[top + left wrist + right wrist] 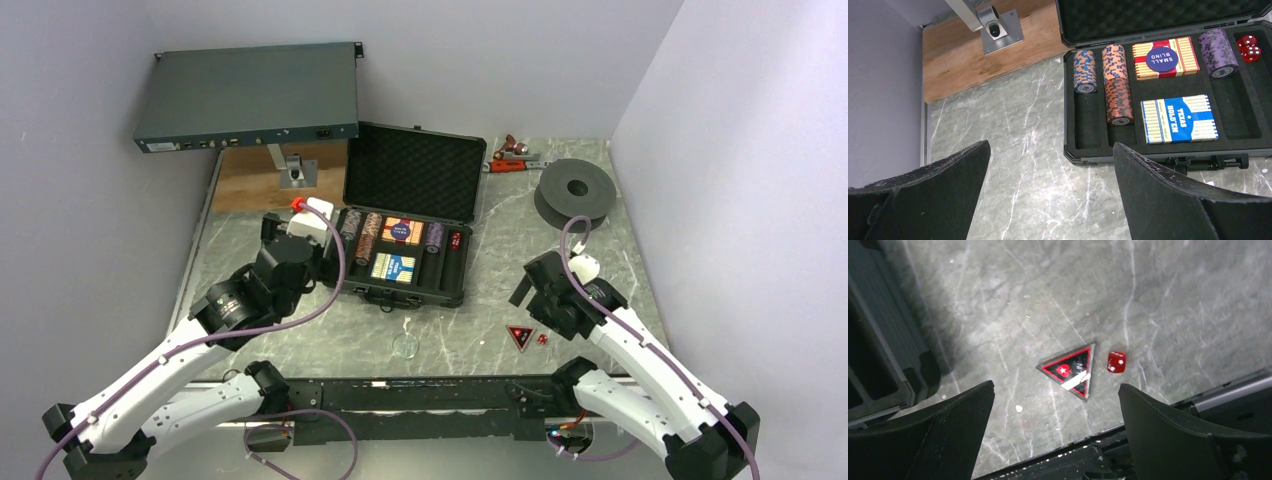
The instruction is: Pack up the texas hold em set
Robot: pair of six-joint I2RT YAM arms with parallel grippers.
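The black case [415,175] lies open at mid table. In its foam tray [1083,130] are striped chip stacks [1118,85], a red deck [1188,60] under a blue "small blind" disc, a blue deck [1178,119] and red dice [1249,47]. My left gripper [1052,145] hovers open over bare table, just off the case's front left corner. A black-red triangular marker [1070,371] and one red die [1116,362] lie on the table near the front edge. My right gripper [1056,385] stands open just short of them, holding nothing.
A grey-blue rack unit [250,95] sits at the back left above a wooden board [250,185] with a metal bracket [295,172]. A black spool [575,190] and a small red tool [515,160] lie back right. A small clear disc [406,346] rests near the front rail [420,385].
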